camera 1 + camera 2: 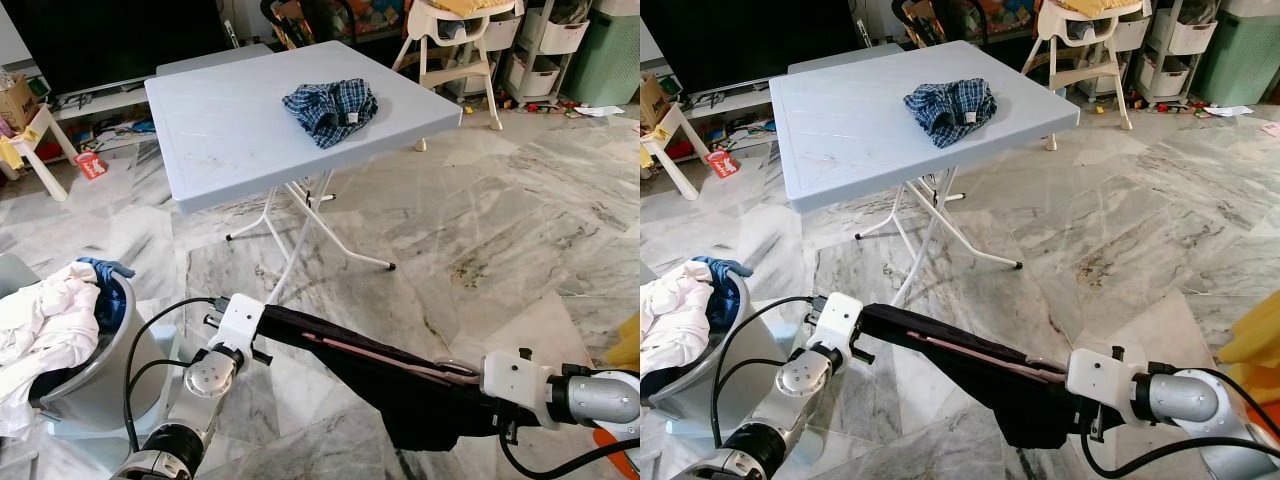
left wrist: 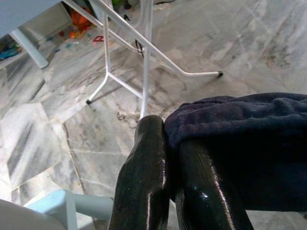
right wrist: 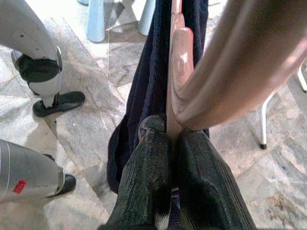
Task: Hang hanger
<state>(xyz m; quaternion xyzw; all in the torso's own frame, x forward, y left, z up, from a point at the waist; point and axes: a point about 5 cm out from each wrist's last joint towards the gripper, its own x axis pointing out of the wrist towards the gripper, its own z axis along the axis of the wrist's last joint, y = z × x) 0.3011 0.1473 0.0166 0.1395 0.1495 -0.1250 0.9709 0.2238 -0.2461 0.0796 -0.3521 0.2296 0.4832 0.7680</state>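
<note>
Marble floor below the tabletop [image 1: 230, 130] | head: our hanger [image 1: 385, 357], draped in dark garment [image 1: 420, 400], spans both tools | left wrist: left tool [image 2: 168, 158] pinches soft cloth | right wrist: right tool [image 3: 172, 139] clamps stiff pink hanger; hold there.

Shirt [image 1: 331, 108] on table [image 1: 230, 130] ahead — laundry basket [image 1: 95, 365] at left, hanger [image 1: 385, 357] between pincers.

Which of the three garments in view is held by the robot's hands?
The dark navy garment, stretched on a pink hanger between both hands; the plaid one lies on the table, the white one fills the basket.
</note>
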